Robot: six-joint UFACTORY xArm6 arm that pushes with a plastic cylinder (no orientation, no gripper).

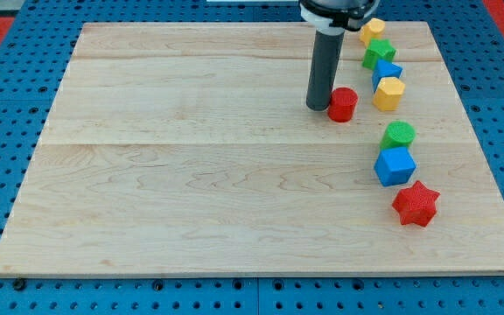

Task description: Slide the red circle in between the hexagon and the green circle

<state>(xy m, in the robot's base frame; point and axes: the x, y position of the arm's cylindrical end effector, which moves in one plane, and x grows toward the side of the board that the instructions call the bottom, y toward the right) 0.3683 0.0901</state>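
Tip (318, 107) touching red circle's (343, 104) left.

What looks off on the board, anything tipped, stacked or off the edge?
Nothing stands out. All blocks sit flat on the board, some close together, in a column at the view's right. My tip is against the red circle, on its left, with the yellow hexagon and green circle beyond.
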